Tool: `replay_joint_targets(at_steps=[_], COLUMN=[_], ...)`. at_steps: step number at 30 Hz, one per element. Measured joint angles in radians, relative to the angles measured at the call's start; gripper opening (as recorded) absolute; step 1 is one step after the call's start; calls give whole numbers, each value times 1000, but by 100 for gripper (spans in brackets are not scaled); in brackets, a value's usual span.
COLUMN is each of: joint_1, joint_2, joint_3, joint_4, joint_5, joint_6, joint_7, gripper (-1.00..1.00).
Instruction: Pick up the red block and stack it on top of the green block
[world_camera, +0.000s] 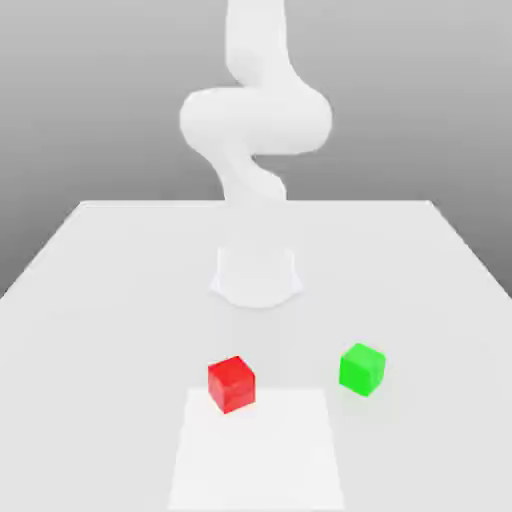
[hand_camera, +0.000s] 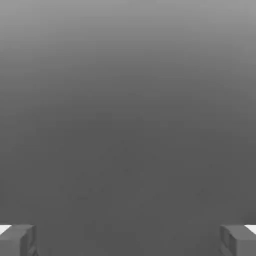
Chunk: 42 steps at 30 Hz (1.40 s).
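The red block is a small glossy cube resting on the white table, toward the front and slightly to the exterior view's left of centre. About a block's width and a half to its right sits the green block, the same size and also flat on the table. In the hand view my gripper is open, its two grey fingertips spread far apart with nothing between them and plain grey background beyond.
The white arm rises from its round base behind the blocks, near the table's middle. A lighter square patch lies on the table in front of the red block.
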<state>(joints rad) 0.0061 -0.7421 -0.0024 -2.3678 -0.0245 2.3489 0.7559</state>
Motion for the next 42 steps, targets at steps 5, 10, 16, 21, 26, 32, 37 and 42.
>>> replay_joint_targets(at_steps=[5, 10, 16, 21, 26, 32, 37, 42], joint_1=[13, 26, 52, 40, -39, -37, -36, -5], joint_2=[141, 281, 498, 784, 894, 880, 715, 584], joint_3=[-27, -81, -171, -140, -47, -51, -79, -26], joint_4=[-161, -325, -537, -569, -558, -560, -582, -603], joint_5=[-50, -83, -82, 53, 115, 104, 10, 11], joint_6=[116, 232, 410, 636, 730, 716, 575, 463], joint_7=[-112, -241, -454, -622, -672, -663, -597, -509], gripper=[0, 0, 0, 0, -100, -100, -100, -100])
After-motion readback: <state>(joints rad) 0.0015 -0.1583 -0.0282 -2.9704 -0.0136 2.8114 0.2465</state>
